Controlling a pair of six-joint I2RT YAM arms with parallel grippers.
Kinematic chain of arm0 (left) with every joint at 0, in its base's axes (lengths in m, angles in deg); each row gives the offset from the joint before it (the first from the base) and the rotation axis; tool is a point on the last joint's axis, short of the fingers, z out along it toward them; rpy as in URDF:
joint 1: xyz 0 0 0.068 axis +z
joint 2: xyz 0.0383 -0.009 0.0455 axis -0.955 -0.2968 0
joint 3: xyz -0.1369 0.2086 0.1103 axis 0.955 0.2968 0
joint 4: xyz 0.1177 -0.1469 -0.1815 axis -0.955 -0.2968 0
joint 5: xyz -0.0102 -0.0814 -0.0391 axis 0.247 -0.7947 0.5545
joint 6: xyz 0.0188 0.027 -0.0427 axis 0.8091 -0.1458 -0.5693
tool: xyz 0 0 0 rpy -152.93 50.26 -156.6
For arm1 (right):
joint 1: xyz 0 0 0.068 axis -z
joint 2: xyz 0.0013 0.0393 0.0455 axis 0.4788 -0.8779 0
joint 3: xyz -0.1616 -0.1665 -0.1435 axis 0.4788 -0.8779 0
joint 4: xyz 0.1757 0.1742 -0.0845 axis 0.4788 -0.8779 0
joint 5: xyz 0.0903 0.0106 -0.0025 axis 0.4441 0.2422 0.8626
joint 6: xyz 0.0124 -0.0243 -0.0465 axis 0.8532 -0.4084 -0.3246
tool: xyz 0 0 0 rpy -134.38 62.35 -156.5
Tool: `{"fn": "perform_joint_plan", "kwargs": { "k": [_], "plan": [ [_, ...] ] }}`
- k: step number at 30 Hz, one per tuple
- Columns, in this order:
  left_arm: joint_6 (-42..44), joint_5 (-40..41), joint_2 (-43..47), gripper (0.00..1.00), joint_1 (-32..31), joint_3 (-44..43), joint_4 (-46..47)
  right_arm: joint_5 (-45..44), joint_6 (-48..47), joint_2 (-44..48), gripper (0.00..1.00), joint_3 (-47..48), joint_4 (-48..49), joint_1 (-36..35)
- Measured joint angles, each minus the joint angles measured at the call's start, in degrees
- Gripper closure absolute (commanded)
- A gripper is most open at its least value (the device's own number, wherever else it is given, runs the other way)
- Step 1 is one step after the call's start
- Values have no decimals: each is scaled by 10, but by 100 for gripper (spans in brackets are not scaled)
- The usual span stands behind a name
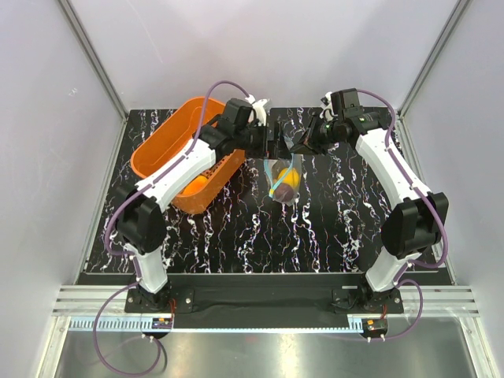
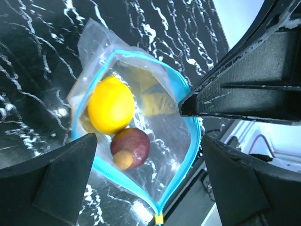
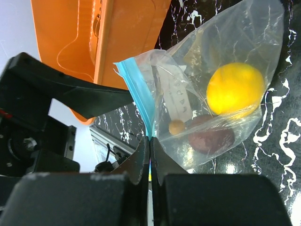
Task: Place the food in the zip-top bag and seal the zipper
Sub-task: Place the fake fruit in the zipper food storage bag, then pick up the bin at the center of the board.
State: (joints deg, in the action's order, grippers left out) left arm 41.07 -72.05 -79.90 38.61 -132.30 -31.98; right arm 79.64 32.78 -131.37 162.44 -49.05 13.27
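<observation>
Now right end effector (image 3: 149,141) pinches the zipper (image 3: 137,90) edge; left end effector (image 2: 149,149) gapes wide.

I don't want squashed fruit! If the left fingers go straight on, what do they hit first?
Probably the clear plastic zip-top bag, then the round yellow fruit inside; depth is unclear.

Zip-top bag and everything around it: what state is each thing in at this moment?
zip-top bag: held by its zipper edge, three pieces inside.
zipper: unsealed, mouth gaping.
yellow fruit: inside the bag.
dark reddish-purple fruit: inside the bag.
small tan piece: inside the bag.
orange basket: holds one yellow-orange piece.
left tool: open, empty, facing the bag mouth.
right tool: shut on the zipper.
</observation>
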Motion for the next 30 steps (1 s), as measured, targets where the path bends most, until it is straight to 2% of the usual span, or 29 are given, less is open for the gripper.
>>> {"fn": "perform_joint_plan", "kwargs": {
  "k": [8, 12, 17, 21, 27, 30],
  "plan": [
    [57, 82, 32, 1, 16, -25, -89, 0, 0, 0, 100, 0, 0, 0],
    [85, 139, 71, 1, 74, -25, -143, 0, -1, 0, 100, -3, 0, 0],
    [173, 176, 113, 1, 144, -1, -188, 0, -1, 0, 100, -9, -2, 0],
    [225, 173, 130, 1, 134, 30, -213, 0, -2, 0, 100, -9, -3, 0],
    [250, 160, 128, 1, 127, 59, -234, 1, -3, -10, 100, -8, -3, 0],
    [251, 163, 112, 10, 127, 59, -241, 1, -4, -15, 100, -8, -3, 0]
  ]
}}
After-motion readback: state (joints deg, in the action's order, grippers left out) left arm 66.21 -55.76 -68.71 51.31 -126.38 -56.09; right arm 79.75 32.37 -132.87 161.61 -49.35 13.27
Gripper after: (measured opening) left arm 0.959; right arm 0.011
